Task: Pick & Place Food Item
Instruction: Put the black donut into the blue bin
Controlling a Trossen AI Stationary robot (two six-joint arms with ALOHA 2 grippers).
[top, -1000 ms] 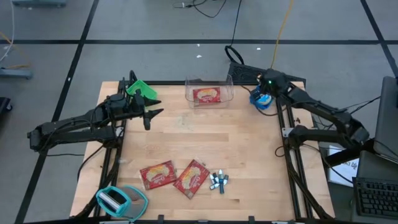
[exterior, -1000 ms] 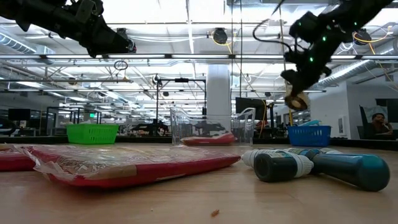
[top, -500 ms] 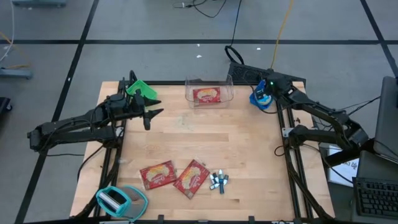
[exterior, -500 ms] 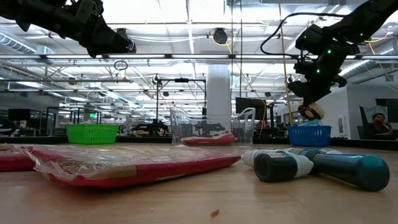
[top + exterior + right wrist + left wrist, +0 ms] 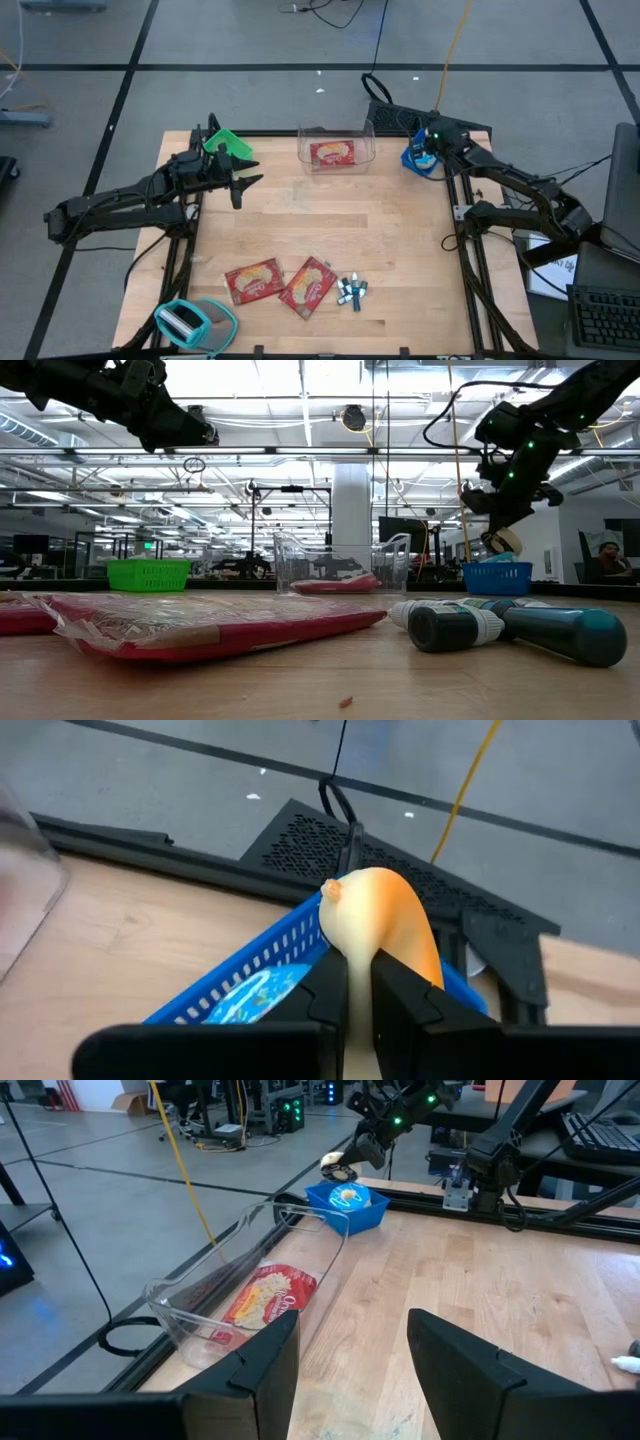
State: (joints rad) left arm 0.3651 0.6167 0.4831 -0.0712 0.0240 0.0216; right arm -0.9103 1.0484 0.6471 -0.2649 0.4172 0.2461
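Note:
My right gripper (image 5: 358, 995) is shut on a rounded orange-and-cream food item (image 5: 380, 915). It hovers just over the blue basket (image 5: 420, 163) at the table's far right corner. The low view shows the item (image 5: 503, 541) hanging clear above the basket's rim (image 5: 497, 565). A blue-and-white round thing (image 5: 347, 1196) lies in that basket. My left gripper (image 5: 350, 1370) stands open and still above the table's far left part, beside the green basket (image 5: 226, 143), with nothing between its fingers. My right gripper pinches the food item's lower end (image 5: 360, 965) between its two fingers (image 5: 402, 988). The item's rounded body and small tip stick out past the fingertips. The fingers slant downward from the table's right side. The item is lifted clear, above the blue basket.
A clear bin (image 5: 335, 148) at the far middle holds a red packet (image 5: 332, 152). Two more red packets (image 5: 253, 281) (image 5: 308, 285) and several small tubes (image 5: 351, 291) lie near the front edge. A teal tape dispenser (image 5: 190, 322) sits at the near left corner.
My right gripper has carried the food item down and toward the table's right edge, coming over the blue basket, and has rolled about its own axis on the way. It has stayed shut on the item.

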